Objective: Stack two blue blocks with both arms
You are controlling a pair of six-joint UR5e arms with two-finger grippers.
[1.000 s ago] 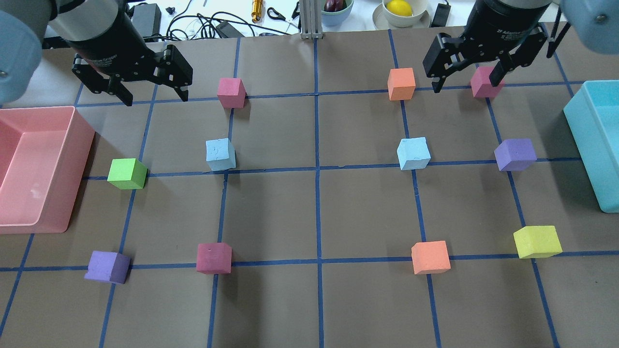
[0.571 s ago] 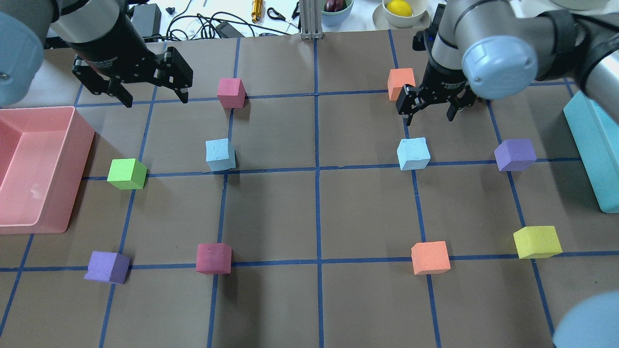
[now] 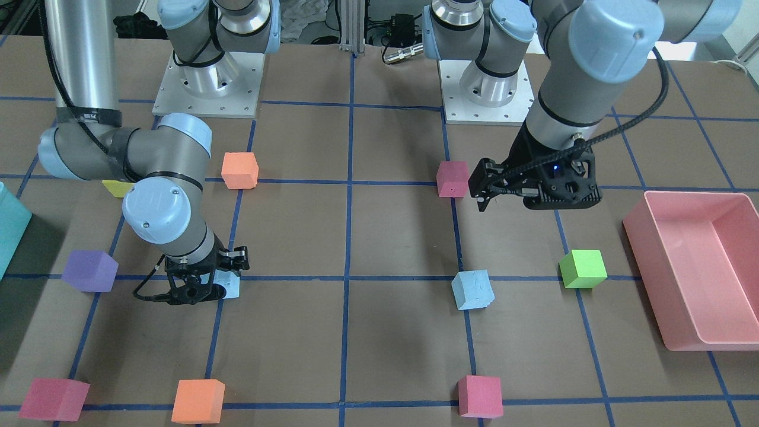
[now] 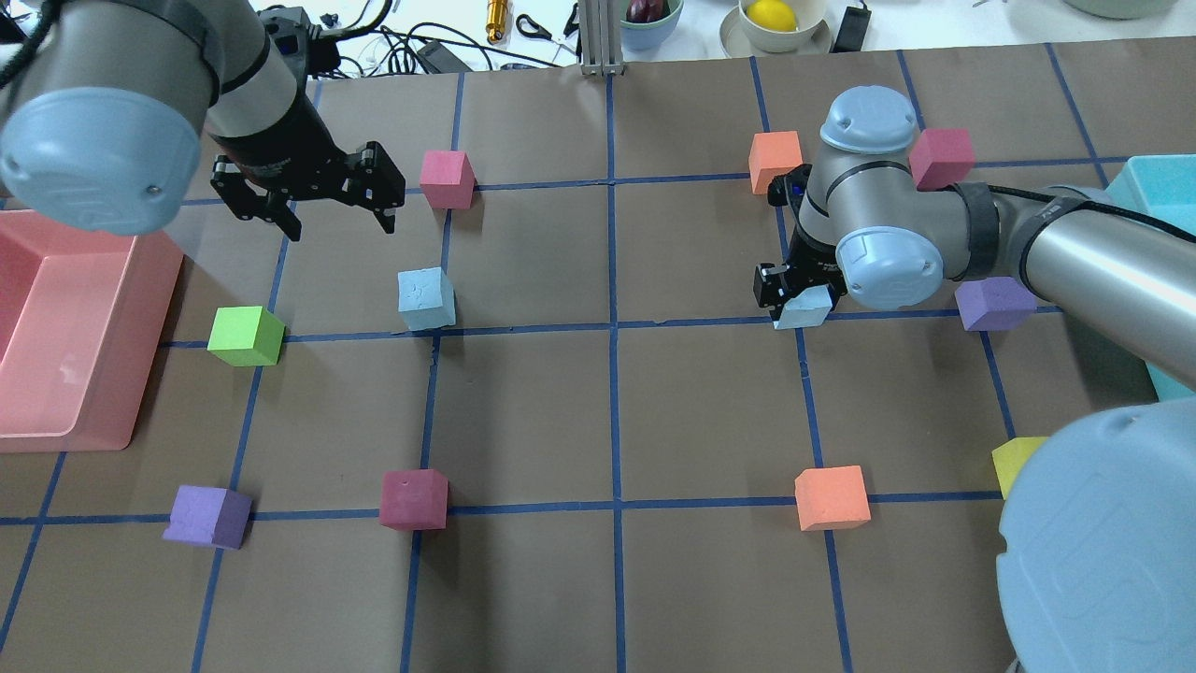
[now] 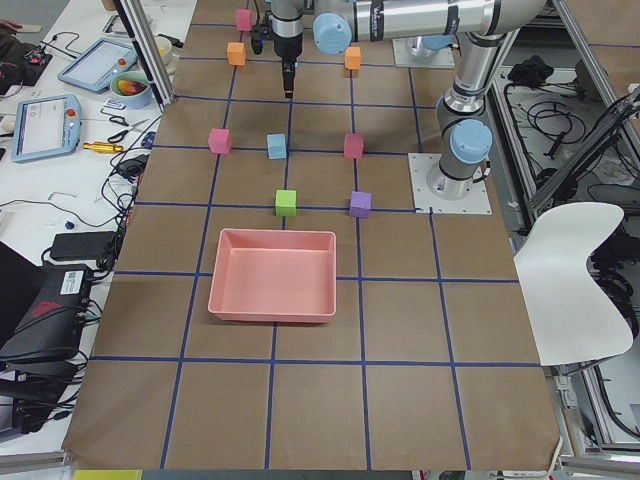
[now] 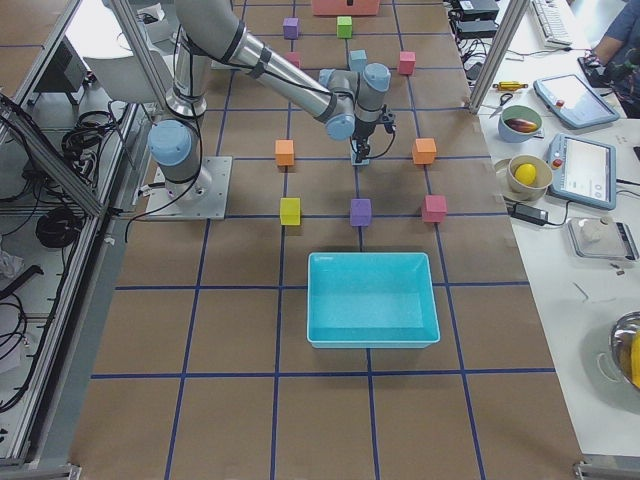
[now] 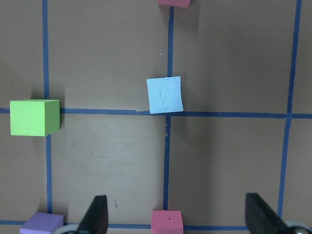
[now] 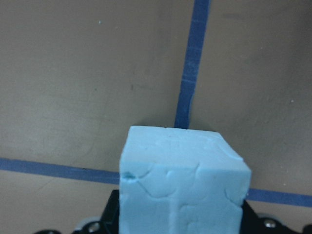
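Overhead camera view of a brown worktop marked into squares by blue tape, with coloured foam cubes scattered across it. The right gripper (image 4: 790, 294) is low at the table in the right half of the worktop, roughly midway between the robot's edge and the operators' edge. Its black fingers stand on either side of the right blue block (image 8: 183, 180). In the right wrist view this block fills the space between the fingers. Whether the jaws are pressing on the foam or only framing it, the pictures do not show. The left blue block (image 4: 426, 297) sits alone in the left half, on the same tape line. The left gripper (image 4: 339, 227) hovers above the table, slightly closer to the robot's edge than that block, jaws spread wide and holding nothing. A pink tray (image 4: 140, 327) lies at the left edge and a teal bin (image 4: 1145, 187) at the right edge.

The step in hand appears to be grasping the right block. To do it well, the fingers should meet two opposite flat faces squarely and close gently, since the dented foam will probably squash. A straight upward lift would keep it clear of the purple cube (image 4: 995, 304) nearby.
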